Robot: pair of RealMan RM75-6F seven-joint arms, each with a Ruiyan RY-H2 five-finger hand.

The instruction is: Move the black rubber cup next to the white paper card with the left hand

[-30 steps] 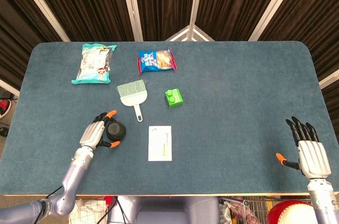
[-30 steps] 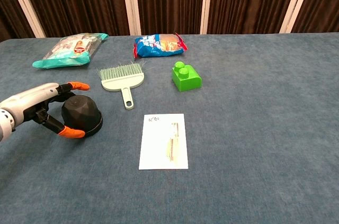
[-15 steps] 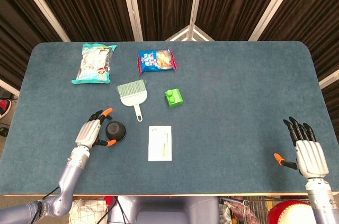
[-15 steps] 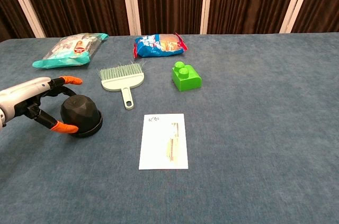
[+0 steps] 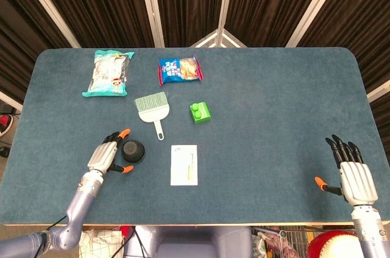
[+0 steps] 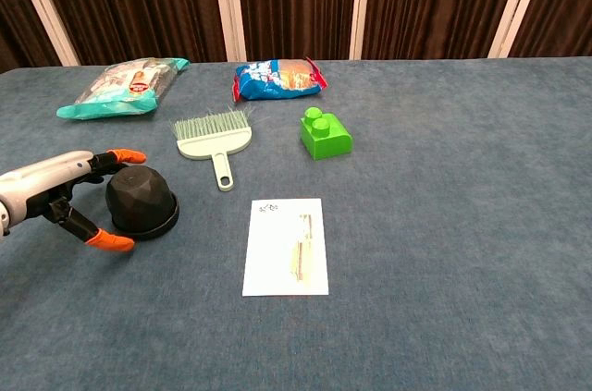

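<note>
From above, the black cup is sitting on the blue table, left of the white card. The left hand is lying spread beside it, holding nothing. The right hand is hovering spread near the table's right corner.

From the chest, the cup is standing upside down, the left hand's fingers apart around its side.

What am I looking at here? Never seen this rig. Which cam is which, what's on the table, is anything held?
It is a two-armed robot with human-like hands at a blue table. The head view looks straight down; the chest view looks across the table from lower. On the table lie a black rubber cup, a white paper card, a small brush, a green block and two snack bags. The left hand sits beside the cup with fingers spread, holding nothing. The right hand, seen only from above, hovers open at the table's near right corner.
</note>
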